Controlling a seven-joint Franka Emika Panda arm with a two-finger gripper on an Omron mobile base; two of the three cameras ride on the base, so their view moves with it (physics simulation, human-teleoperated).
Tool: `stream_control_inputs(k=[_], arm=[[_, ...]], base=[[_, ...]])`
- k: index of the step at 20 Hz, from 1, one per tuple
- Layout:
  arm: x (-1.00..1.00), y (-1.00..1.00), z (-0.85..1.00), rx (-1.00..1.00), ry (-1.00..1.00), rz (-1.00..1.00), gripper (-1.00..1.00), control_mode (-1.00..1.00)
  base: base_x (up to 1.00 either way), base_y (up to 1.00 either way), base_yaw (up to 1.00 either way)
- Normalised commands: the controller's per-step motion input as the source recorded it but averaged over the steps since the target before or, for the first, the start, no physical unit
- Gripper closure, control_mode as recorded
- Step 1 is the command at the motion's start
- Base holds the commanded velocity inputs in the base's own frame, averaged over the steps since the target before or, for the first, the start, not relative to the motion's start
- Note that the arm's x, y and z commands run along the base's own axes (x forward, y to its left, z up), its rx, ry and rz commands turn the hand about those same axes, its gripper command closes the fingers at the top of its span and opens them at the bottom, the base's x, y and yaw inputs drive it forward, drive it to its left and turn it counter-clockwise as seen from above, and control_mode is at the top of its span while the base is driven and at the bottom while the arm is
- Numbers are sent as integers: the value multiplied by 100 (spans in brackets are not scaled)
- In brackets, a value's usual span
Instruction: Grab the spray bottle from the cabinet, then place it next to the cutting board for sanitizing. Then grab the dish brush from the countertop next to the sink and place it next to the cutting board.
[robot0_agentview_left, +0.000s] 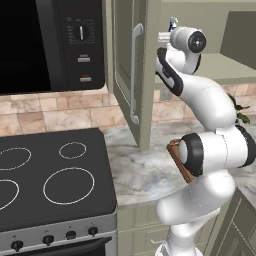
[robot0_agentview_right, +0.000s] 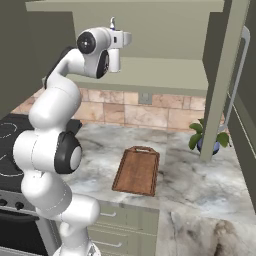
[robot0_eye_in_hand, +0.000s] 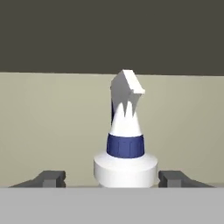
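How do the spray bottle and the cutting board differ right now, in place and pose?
The spray bottle stands upright on the pale shelf of the cabinet; the cutting board lies flat down on the countertop.
The bottle is white with a blue collar; the board is brown wood with a darker rim.
The bottle sits between the fingertips of the claw, a gap showing each side; the board has nothing at it.

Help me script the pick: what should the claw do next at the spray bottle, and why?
Probably close on it. In the hand view the spray bottle stands upright on the cabinet shelf, right of centre between the claw fingertips, which sit apart from its sides.
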Motion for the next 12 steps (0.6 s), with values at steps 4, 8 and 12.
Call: stream_control_inputs(k=[4, 8, 12], arm=[[0, 0, -5, 2, 0, 0, 100, -100], [-1, 0, -5, 0, 0, 0, 100, -100], [-7, 0, -1, 0, 0, 0, 100, -100]], base=[[0, 0, 0], [0, 0, 0], [0, 0, 0]])
